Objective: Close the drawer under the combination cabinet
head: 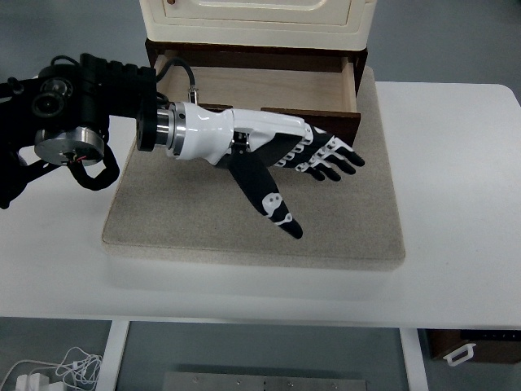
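Note:
A cream cabinet [256, 18] stands at the table's far side on a dark wooden base. Its drawer [269, 85] is pulled out, the pale wood inside bare. My left hand [313, 155], white with black fingers, reaches in from the left and hangs in front of the drawer's dark front panel [313, 118], hiding most of the panel and its white handle. The fingers are stretched out flat, the thumb [273, 204] pointing toward the near edge; they hold nothing. I cannot tell whether the hand touches the panel. The right arm is out of view.
A grey square mat [252, 212] lies on the white table [456, 187] under the cabinet and drawer. My left forearm [77, 114] crosses above the table's left part. Cables lie on the floor at lower left.

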